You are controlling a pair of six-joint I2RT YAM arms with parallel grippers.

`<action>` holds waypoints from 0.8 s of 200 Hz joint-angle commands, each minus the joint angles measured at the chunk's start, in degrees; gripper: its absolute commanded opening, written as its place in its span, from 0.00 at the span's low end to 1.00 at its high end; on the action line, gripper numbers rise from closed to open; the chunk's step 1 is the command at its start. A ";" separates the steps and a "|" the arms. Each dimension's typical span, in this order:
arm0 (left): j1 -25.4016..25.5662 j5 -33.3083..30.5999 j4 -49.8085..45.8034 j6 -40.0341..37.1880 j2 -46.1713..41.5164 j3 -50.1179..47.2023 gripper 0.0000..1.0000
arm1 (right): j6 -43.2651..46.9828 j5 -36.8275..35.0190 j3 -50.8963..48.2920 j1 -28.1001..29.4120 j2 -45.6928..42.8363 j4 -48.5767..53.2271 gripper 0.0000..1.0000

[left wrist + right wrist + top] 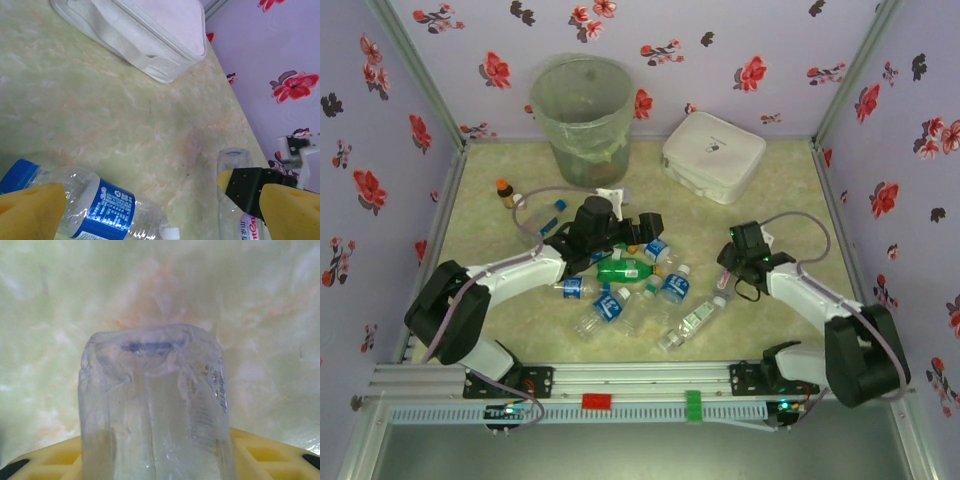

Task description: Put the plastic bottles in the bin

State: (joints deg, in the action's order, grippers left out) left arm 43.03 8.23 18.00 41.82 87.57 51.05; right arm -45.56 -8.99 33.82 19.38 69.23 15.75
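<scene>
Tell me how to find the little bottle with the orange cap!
Find the tall grey bin at the back of the table, then move left and nearer, toward the side wall. A small dark bottle sits there, away from the heap of bottles in the middle. Its orange cap and dark body set it apart; the heap is mostly clear with blue labels.

We see a pale green marbled tabletop point(780, 190) carrying the bin point(582, 120) at the back just left of centre, a white box point(713, 155) just right of centre, a small orange-capped bottle point(505, 191) beside the left edge, and plastic bottles point(607, 308) lying clustered mid-table.
</scene>
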 commanded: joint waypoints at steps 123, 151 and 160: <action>0.82 19.04 6.44 0.54 5.75 6.46 1.00 | -3.48 16.11 13.47 2.87 4.56 -20.18 0.49; 1.73 21.67 5.96 0.80 8.76 8.36 1.00 | -3.92 17.41 15.79 5.10 7.29 -21.11 0.49; 1.96 22.26 5.89 0.88 9.72 8.86 1.00 | -3.99 17.48 16.38 5.78 7.83 -21.17 0.49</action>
State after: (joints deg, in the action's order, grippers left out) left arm 43.94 26.35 22.57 41.95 95.09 57.19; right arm -48.21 5.91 47.11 23.51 75.85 -2.28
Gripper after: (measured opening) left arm 0.997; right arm 0.495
